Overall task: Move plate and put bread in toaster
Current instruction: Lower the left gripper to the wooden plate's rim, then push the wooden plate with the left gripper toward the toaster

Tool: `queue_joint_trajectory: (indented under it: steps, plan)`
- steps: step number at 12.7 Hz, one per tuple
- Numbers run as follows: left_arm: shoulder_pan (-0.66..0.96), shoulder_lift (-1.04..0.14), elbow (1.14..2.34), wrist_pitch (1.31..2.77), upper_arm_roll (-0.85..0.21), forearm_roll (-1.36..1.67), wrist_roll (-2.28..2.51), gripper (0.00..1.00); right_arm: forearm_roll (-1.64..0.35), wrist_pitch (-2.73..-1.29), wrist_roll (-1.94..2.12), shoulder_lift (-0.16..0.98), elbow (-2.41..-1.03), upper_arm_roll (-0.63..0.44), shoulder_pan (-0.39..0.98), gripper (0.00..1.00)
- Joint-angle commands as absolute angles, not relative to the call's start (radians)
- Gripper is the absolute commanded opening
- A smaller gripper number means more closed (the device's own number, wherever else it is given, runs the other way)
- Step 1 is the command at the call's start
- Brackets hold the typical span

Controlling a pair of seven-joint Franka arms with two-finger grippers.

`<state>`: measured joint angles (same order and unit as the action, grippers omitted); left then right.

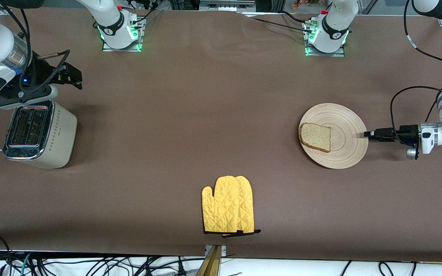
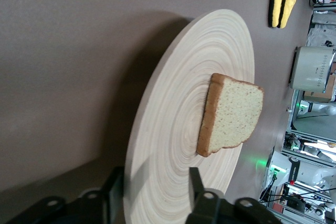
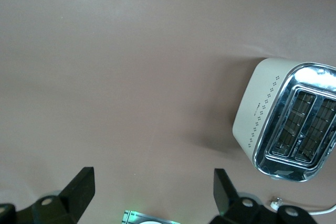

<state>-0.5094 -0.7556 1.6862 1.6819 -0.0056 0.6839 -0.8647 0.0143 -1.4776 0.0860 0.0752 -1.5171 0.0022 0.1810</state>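
Sliding the plate (image 1: 345,147) toward the toaster (image 1: 38,132) was, by my judgement, the step in hand, and doing it well called for a firm, level pinch on the rim and a slow drag so the bread (image 1: 315,137) would not skid off. The left gripper (image 1: 366,134) lay low at the plate's edge toward the left arm's end of the table; in the left wrist view its fingers (image 2: 195,182) straddled the rim, one above and one below, with a gap showing, so they looked not yet clenched. The bread sat on the part of the plate away from that gripper. The right gripper (image 1: 73,78) hung spread apart and empty high above the table, off to the side of the toaster, which stood at the right arm's end, well apart from the plate; that arm waited. A yellow oven mitt (image 1: 228,210) lay between them, nearer the front camera.
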Motion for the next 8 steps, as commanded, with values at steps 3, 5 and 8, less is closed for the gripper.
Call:
queue_joint_trajectory:
  steps: [3, 5, 8]
  plan:
    - [-0.477, -0.790, 1.667, 1.701, -0.006, 0.660, -0.874, 0.00, 0.006, -1.479, 0.083, 0.063, -1.528, 0.002, 0.179, 1.00]
    - [-0.472, -0.792, 1.669, 1.692, -0.008, 0.658, -0.861, 0.00, 0.006, -1.479, 0.083, 0.063, -1.528, 0.002, 0.179, 1.00]
    - [-0.424, -0.790, 1.669, 1.600, -0.017, 0.678, -0.854, 0.00, 0.006, -1.479, 0.083, 0.063, -1.528, 0.002, 0.179, 1.00]
